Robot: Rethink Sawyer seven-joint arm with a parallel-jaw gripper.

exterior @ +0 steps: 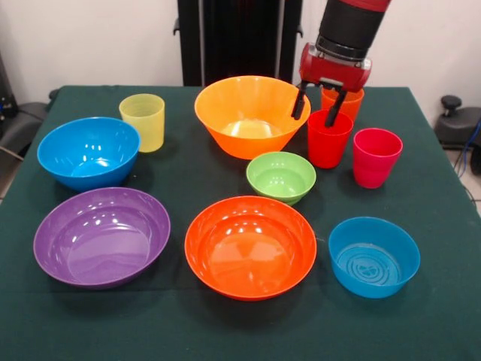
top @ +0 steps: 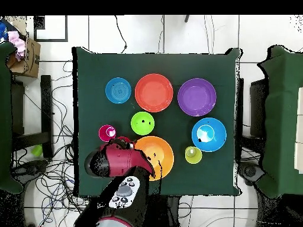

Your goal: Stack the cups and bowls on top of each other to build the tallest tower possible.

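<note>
My gripper [exterior: 316, 107] hangs open over the red cup [exterior: 328, 143]. One finger is inside the cup's rim and the other is outside its left wall, beside the large yellow-orange bowl [exterior: 244, 113]. The orange cup [exterior: 347, 98] stands just behind, partly hidden by the gripper. The magenta-pink cup [exterior: 376, 156] is to the right of the red one. The yellow cup [exterior: 143, 120] is at the far left. The green bowl [exterior: 280, 177], orange-red bowl [exterior: 250, 244], purple bowl [exterior: 101, 235] and two blue bowls [exterior: 88, 150] [exterior: 373, 256] stand apart, none stacked.
Everything stands on a dark green table [exterior: 225, 331]. In the overhead view the red arm [top: 118, 162] covers the red and orange cups. The magenta-pink cup [top: 107, 133] shows beside the arm.
</note>
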